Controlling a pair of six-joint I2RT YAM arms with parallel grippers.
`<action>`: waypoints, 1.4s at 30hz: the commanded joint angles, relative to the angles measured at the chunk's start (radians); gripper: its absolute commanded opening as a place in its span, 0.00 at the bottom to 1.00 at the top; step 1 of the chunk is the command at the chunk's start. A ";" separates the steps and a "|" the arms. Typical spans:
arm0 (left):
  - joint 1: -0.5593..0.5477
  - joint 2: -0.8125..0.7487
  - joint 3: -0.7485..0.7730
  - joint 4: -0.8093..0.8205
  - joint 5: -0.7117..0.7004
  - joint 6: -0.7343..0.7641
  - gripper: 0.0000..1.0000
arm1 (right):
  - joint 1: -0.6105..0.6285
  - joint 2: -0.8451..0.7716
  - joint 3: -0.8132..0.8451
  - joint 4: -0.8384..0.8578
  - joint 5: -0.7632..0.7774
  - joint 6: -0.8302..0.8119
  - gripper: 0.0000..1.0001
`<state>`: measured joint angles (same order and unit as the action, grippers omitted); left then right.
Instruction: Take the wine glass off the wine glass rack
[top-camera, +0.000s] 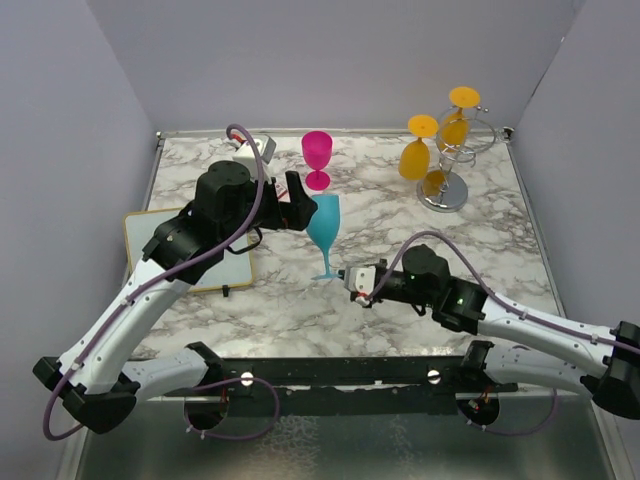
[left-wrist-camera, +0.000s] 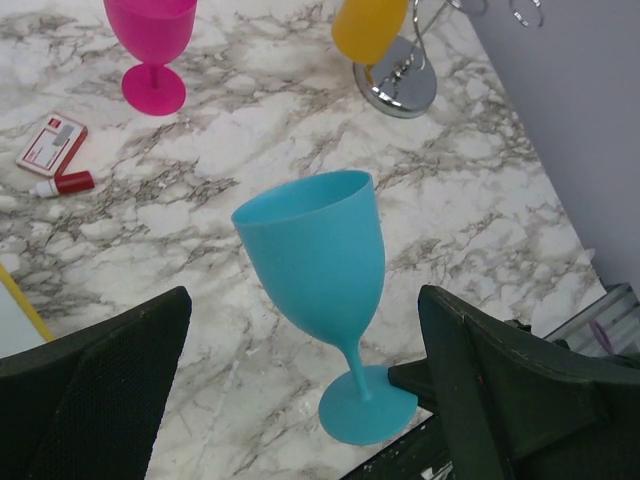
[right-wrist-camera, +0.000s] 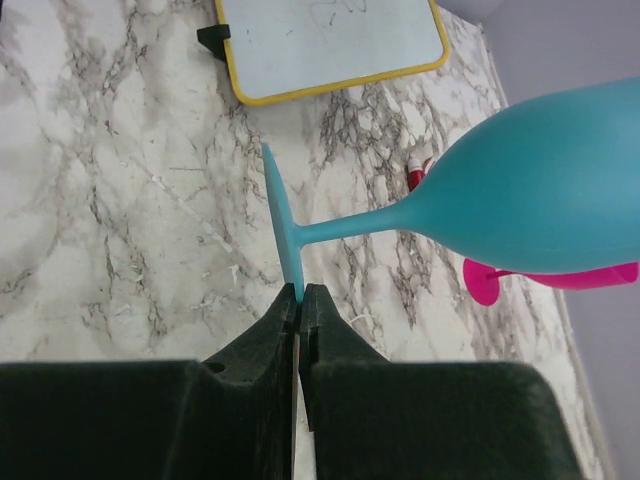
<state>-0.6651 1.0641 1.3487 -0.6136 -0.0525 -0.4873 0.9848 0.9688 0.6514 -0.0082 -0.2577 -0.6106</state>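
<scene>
A blue wine glass (top-camera: 323, 222) is held slightly tilted above the table's middle, away from the wine glass rack (top-camera: 455, 165). My right gripper (right-wrist-camera: 300, 295) is shut on the rim of its foot (right-wrist-camera: 284, 235). My left gripper (left-wrist-camera: 300, 315) is open, its fingers (left-wrist-camera: 110, 380) still short of the blue bowl (left-wrist-camera: 315, 250). The silver rack stands at the back right, with two orange wine glasses (top-camera: 415, 150) hanging upside down from its arms. In the left wrist view the rack's base (left-wrist-camera: 400, 85) and one orange glass (left-wrist-camera: 368, 28) show at the top.
A pink wine glass (top-camera: 317, 155) stands upright behind the blue one. A yellow-framed whiteboard (top-camera: 190, 250) lies at the left. A small white and red box (left-wrist-camera: 52, 145) and a red-capped tube (left-wrist-camera: 62, 184) lie near the back. Grey walls enclose the table.
</scene>
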 joint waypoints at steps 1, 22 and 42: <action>0.002 0.010 0.080 -0.095 -0.044 0.045 0.99 | 0.092 0.008 -0.024 -0.001 0.242 -0.148 0.01; 0.027 0.226 0.334 -0.253 0.118 0.205 0.84 | 0.318 -0.107 -0.147 0.120 0.609 -0.676 0.01; 0.028 0.162 0.199 -0.210 0.295 0.108 0.61 | 0.318 -0.160 -0.326 0.381 0.736 -1.070 0.01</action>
<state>-0.6403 1.2301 1.5578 -0.8536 0.1516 -0.3450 1.2995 0.8112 0.3557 0.2596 0.4267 -1.5528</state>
